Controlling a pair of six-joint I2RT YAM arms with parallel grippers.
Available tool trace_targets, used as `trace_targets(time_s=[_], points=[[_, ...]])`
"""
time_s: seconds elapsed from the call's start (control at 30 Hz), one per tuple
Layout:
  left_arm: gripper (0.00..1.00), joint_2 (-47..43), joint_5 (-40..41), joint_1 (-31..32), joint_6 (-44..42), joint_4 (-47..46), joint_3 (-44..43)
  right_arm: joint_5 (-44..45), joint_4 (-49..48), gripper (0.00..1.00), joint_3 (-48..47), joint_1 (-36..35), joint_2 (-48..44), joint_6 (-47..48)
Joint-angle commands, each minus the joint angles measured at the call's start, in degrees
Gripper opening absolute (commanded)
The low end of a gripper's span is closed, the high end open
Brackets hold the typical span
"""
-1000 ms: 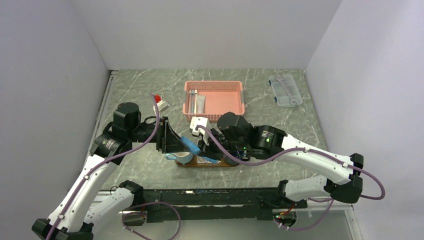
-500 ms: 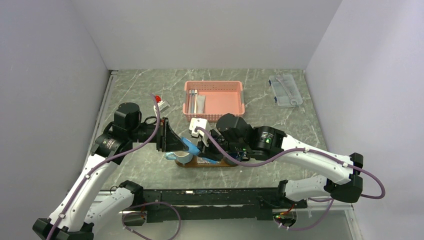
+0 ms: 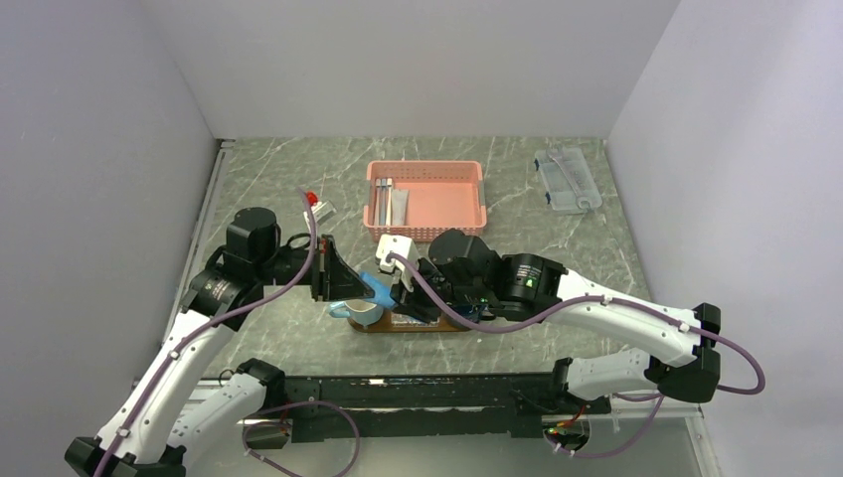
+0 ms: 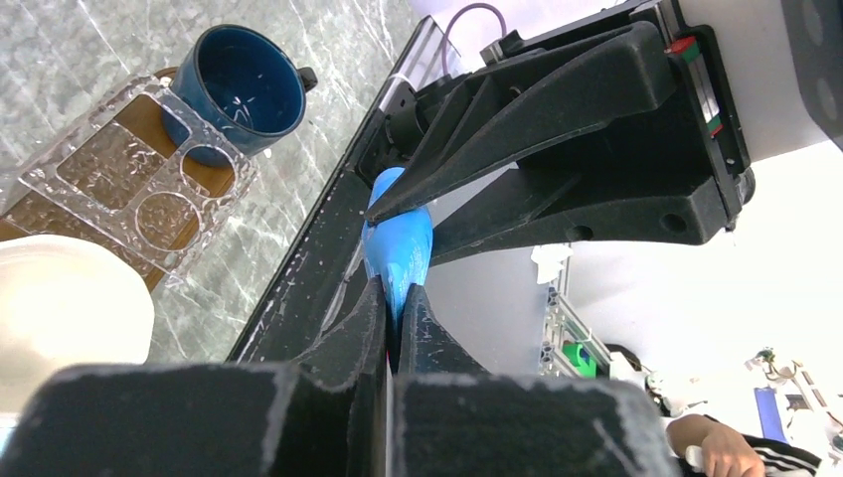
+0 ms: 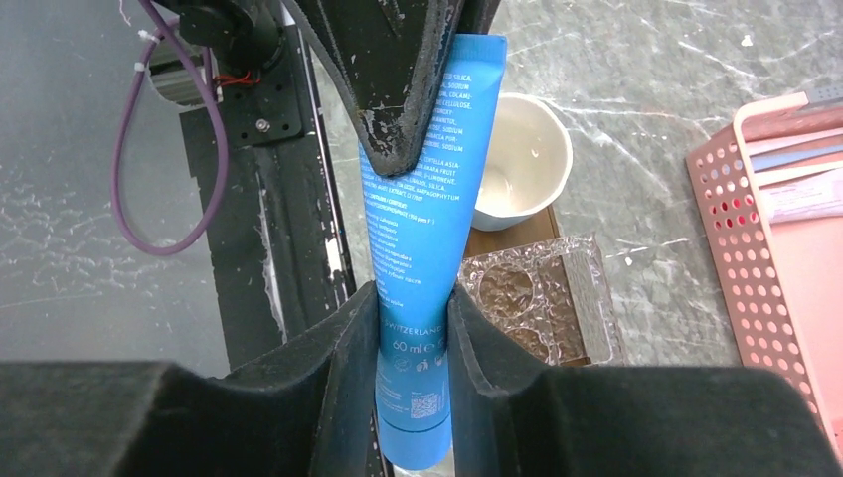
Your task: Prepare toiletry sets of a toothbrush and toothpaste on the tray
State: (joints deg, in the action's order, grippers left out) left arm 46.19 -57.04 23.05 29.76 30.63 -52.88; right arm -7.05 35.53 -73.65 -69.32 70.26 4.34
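On the marble table (image 3: 557, 248) we see the left gripper (image 4: 398, 298) and right gripper (image 5: 413, 298) both clamped on the toothpaste (image 5: 422, 199) near the tray (image 5: 492, 241).

**Layout around the tray**

Tray (image 3: 442, 326): on the surface (image 3: 268, 179), centre, at the near edge just ahead of the arm bases.
On the tray: cut-out plate (image 5: 537, 298) mid-tray. Cup (image 5: 522, 159) at the tray's left end. Mug (image 4: 239, 89) toward its right end, beyond the plate.
Above the tray's left half: toothpaste (image 5: 422, 199), off the surface. Left pincer (image 4: 396, 308) clamps it from the left, right pincer (image 5: 413, 298) from the right.
Behind the tray, apart: basket (image 3: 452, 194), with long items (image 3: 391, 204) in its left part.
Behind and well right of the tray: box (image 3: 567, 179).
Behind and left of the tray: small capped item (image 3: 318, 204).
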Motion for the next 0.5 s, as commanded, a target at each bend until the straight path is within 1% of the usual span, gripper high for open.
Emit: trace_targets(time_s=[0.0, 0.07, 0.27, 0.4, 0.47], points=[[0.00, -1.37, 0.22, 0.15, -0.14, -4.68, -1.42, 1.78, -5.34, 0.34, 0.85, -0.75, -2.28, -1.84], [0.00, -0.84, 1.23, 0.15, -1.59, -2.79, -2.24, 2.64, -5.41, 0.36, 1.10, -0.73, -2.87, -2.05], [0.00, 0.47, 3.24, 0.37, -6.82, 2.19, -4.14, 4.96, -5.10, 0.53, 1.94, -0.75, -5.39, -3.06], [0.00, 1.62, 5.00, 0.98, -11.38, 6.94, -6.37, 6.91, -5.43, 0.57, 3.71, -0.74, -8.16, -3.99], [0.00, 2.49, 6.00, 1.66, -13.27, 8.93, -7.72, 9.92, -5.76, 0.58, 4.76, -0.77, -9.55, -4.25]])
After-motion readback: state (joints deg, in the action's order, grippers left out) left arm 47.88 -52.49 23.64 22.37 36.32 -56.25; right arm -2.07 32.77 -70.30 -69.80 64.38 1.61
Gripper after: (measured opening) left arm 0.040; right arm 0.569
